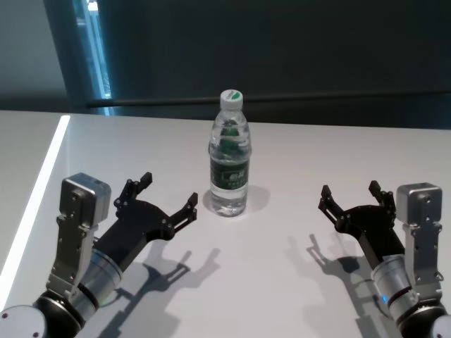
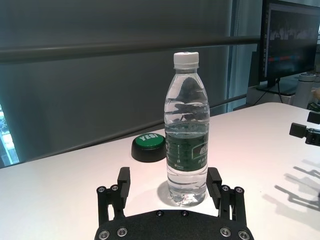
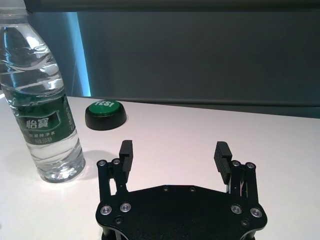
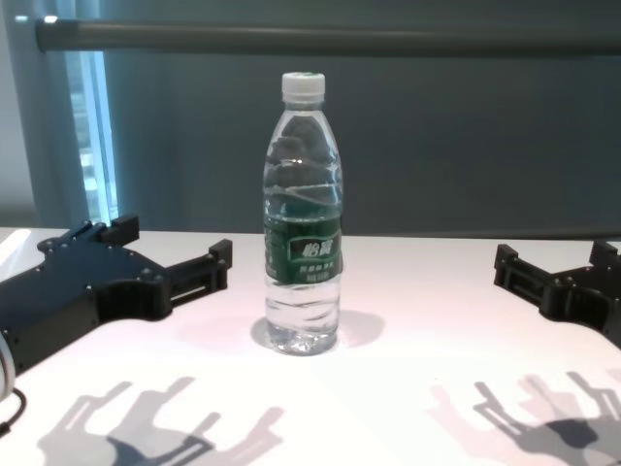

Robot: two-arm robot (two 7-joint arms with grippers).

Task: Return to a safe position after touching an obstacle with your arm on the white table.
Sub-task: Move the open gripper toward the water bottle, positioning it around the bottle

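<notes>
Head: obstacle [image 1: 230, 158] is seen upright mid white table [image 1: 282, 282], left gripper [image 1: 168, 196] and right gripper [image 1: 349, 196] both spread, clear of it | Left wrist: bottle framed just beyond parted fingers [image 2: 123, 181]; green button [image 2: 149, 146] behind | Right wrist: bottle off to one side | Chest: bottle stands between both grippers, untouched.

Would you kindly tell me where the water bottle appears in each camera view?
Head view: water bottle upper centre.
Left wrist view: centre, beyond that gripper's fingers.
Right wrist view: far left edge.
Chest view: centre.
Shared landmark: green button, in both wrist views only.
</notes>
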